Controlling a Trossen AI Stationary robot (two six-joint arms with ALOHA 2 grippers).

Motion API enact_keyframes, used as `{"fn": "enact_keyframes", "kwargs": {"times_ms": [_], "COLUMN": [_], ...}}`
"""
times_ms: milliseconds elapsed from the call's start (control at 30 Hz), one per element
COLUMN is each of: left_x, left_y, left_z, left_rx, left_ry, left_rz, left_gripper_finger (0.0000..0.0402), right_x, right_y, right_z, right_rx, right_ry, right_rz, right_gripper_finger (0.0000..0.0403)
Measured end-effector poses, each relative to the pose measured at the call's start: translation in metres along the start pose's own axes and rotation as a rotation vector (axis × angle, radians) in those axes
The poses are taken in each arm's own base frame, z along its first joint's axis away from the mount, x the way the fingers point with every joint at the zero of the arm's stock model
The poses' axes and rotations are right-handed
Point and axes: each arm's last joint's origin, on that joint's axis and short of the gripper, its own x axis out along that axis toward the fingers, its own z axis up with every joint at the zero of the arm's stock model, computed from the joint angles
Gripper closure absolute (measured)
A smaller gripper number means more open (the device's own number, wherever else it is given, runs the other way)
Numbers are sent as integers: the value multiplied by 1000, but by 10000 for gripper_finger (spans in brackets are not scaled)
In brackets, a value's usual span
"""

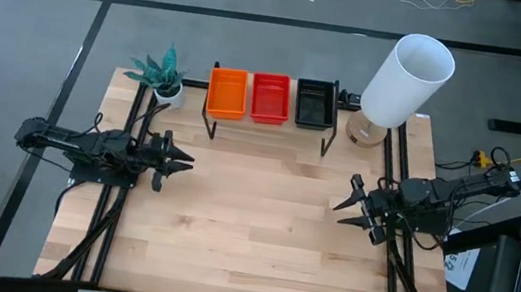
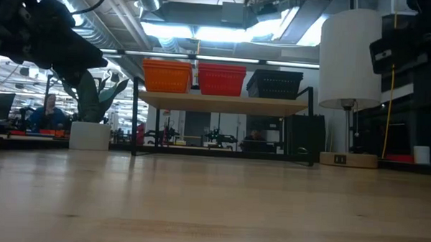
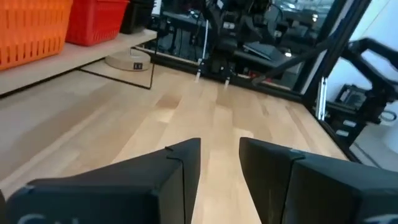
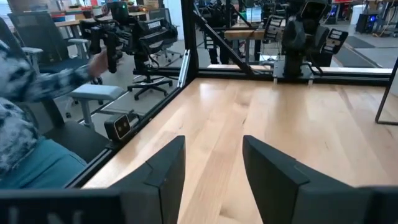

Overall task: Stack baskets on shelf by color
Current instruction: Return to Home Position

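a light-wood table (image 1: 257, 247) seen from above, with two dark robot arms at its sides. at the upper centre of the frame, the shelf (image 2: 223, 103) carries the baskets in three piles side by side: orange baskets (image 1: 227, 92) on the left, red baskets (image 1: 270, 98) in the middle, black baskets (image 1: 315, 104) on the right. how many sit in each pile cannot be counted. no basket lies on the table. the left gripper (image 1: 181, 160) sits at middle left and the right gripper (image 1: 346, 200) at middle right, both well apart from the shelf, both with fingers parted and holding nothing. a white-shaded lamp (image 1: 405, 79) stands just right of the shelf, a potted plant (image 1: 161, 74) to its left. the sorting looks finished; only parking the arms seems left. the risks look small: a wide swing by the right arm could clip the lamp, and a person's sleeve (image 4: 25, 93) shows just beyond a table edge in the right wrist view, so a stray move there could reach it.
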Motion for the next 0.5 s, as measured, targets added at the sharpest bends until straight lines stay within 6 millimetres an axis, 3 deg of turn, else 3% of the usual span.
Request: {"fn": "enact_keyframes", "kwargs": {"times_ms": [500], "left_x": [0], "left_y": [0], "left_z": [0], "left_rx": [-15], "left_ry": [-2], "left_rz": [3], "left_gripper_finger": [297], "right_x": [-1], "right_y": [0], "right_z": [-20], "right_rx": [-66], "right_ry": [31], "right_rz": [56], "right_gripper_finger": [242]}}
